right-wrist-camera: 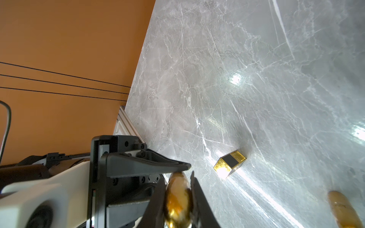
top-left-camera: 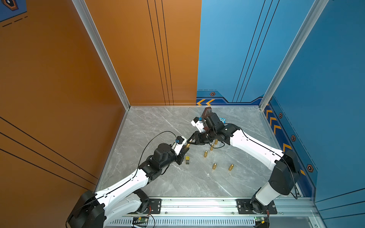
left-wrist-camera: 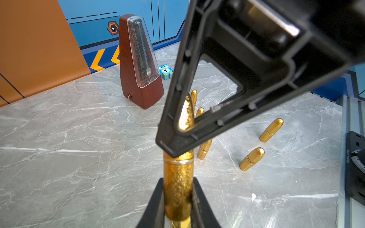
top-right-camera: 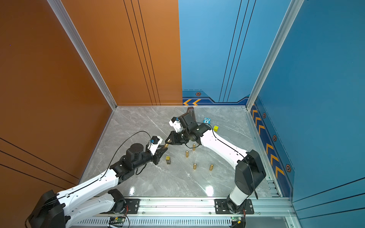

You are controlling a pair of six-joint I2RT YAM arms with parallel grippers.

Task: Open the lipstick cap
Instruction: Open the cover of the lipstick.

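item: lipstick (left-wrist-camera: pixel 177 183), held aloft near the gold-black cube (top-left-camera: pixel 187 160); my left claw (left-wrist-camera: pixel 177 197) clamped on its base, right claw (right-wrist-camera: pixel 178 185) clamped on its cap (left-wrist-camera: pixel 185 116); cap looks still seated, so pulling apart remains.

Metronome (left-wrist-camera: pixel 139 65), owl toy (left-wrist-camera: pixel 165 71), yellow cube (top-right-camera: pixel 215 128)

Six gold lipsticks (top-left-camera: pixel 205 154); one metronome (left-wrist-camera: pixel 141 61), one owl toy (left-wrist-camera: pixel 165 71), one yellow cube (top-right-camera: pixel 215 128), one gold-black box (top-left-camera: pixel 187 160); two arms (top-left-camera: pixel 254 148).
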